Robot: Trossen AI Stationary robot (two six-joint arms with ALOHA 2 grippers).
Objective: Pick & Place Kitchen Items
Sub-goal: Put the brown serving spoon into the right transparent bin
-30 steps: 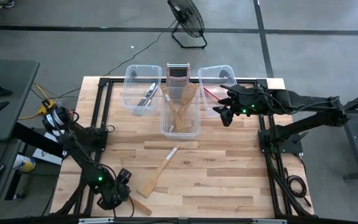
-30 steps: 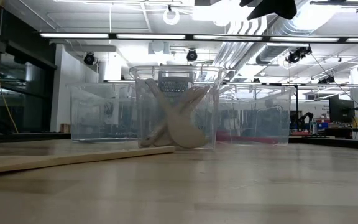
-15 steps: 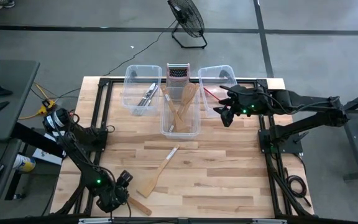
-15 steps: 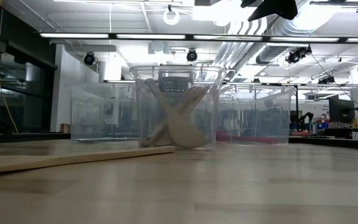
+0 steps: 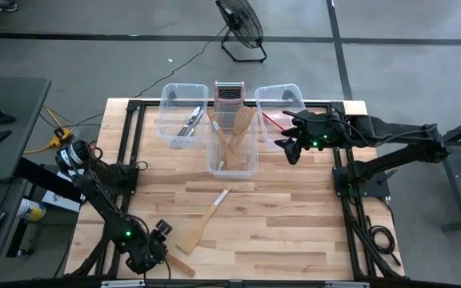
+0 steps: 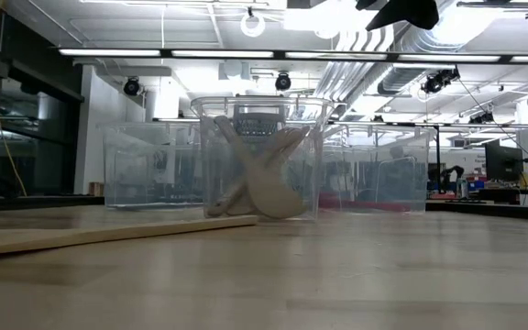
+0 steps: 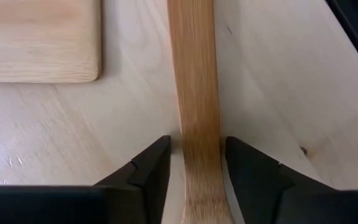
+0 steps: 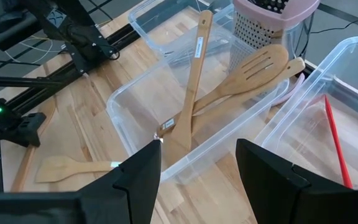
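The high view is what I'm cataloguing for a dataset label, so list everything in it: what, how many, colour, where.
Clear bins: three, clear plastic, in a row at the table's far edge.
Metal cutlery: a few pieces, silver, in the left bin.
Wooden utensils: several, pale, crossed in the middle bin.
Red utensil: one, in the right bin.
Box grater: one, metal with pinkish top, behind the middle bin.
Wooden spatula: one, pale, loose mid-table.
Wooden handle: one, tan, at the near left edge.
Table: one, pale wood.
Fan: one, black, on the floor.
Left gripper: fingers on either side of the wooden handle.
Right gripper: open, beside the right bin.
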